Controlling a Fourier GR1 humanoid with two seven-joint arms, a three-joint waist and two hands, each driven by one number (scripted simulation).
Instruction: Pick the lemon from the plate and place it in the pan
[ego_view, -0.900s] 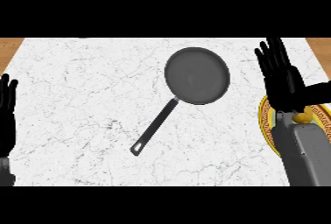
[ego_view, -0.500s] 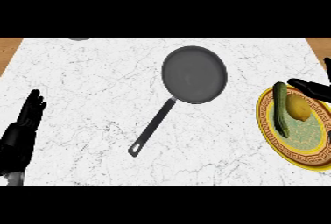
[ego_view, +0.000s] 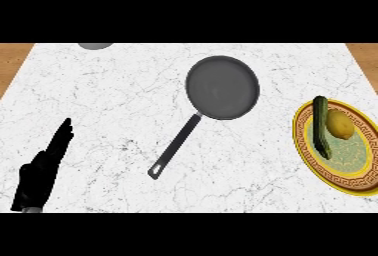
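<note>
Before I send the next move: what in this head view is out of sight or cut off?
- Right hand: not in the head view at all, so its position and fingers are unknown.
- Plate: its right side is cut by the view's right edge.
- Grey object at the counter's far edge: cut by the top band; cannot be identified.
- Left hand: wrist and forearm cut at the bottom.
- Dark green item beside the lemon: in full view, a cucumber or zucchini.

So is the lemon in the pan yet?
Not yet. The yellow lemon lies on the round yellow patterned plate, beside a dark green vegetable. The dark grey frying pan holds nothing. The black left hand is open. Picking and placing remain.
</note>
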